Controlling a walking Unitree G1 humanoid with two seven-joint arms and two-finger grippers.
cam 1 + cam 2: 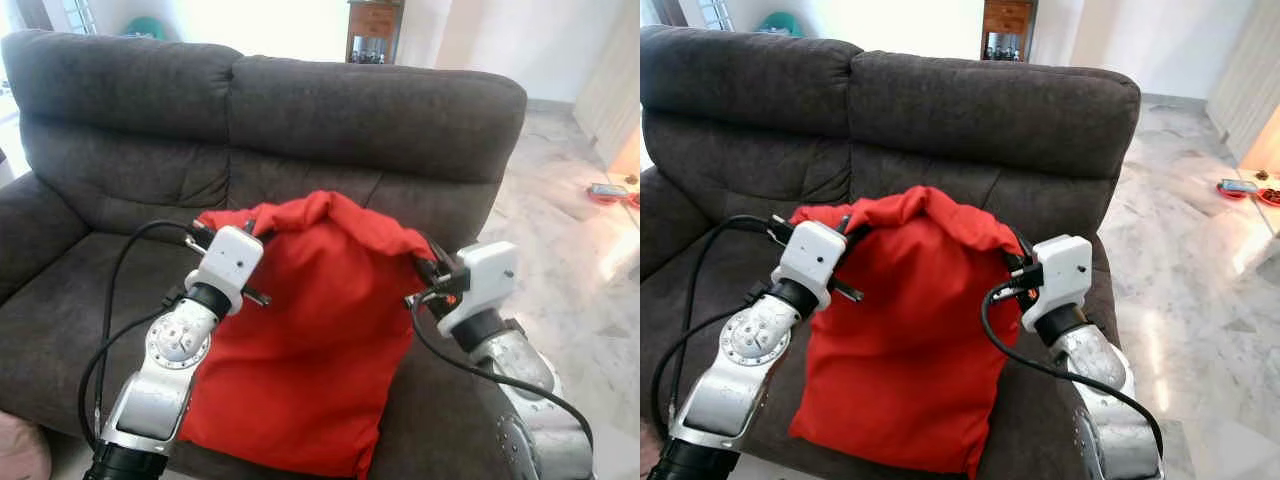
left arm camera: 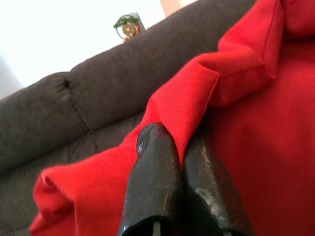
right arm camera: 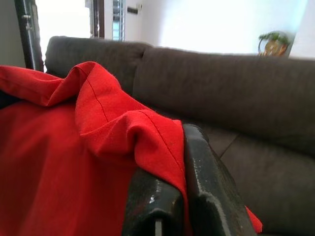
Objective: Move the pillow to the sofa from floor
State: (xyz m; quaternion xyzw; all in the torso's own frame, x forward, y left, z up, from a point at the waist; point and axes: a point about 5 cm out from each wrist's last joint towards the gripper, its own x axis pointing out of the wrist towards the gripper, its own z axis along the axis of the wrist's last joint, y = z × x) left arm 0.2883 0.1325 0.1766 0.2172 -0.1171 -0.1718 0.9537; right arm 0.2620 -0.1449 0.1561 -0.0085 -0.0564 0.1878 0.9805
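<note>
A red pillow point(image 1: 305, 330) hangs in front of the dark grey sofa point(image 1: 330, 110), its lower end over the seat's front edge. My left gripper point(image 1: 218, 237) is shut on the pillow's upper left corner, and my right gripper point(image 1: 422, 268) is shut on its upper right corner. In the left wrist view the black fingers point(image 2: 152, 187) pinch a fold of the red pillow point(image 2: 246, 137). In the right wrist view the fingers point(image 3: 202, 182) clamp the red pillow point(image 3: 59, 157) at its seam. The top edge bulges up between the two grips.
The sofa's seat point(image 1: 80, 300) lies bare to the left of the pillow. A marble floor point(image 1: 570, 260) stretches to the right. A wooden cabinet point(image 1: 375, 30) stands behind the sofa. Small red things point(image 1: 610, 193) lie on the floor far right. Something pink point(image 1: 20, 450) sits at the lower left.
</note>
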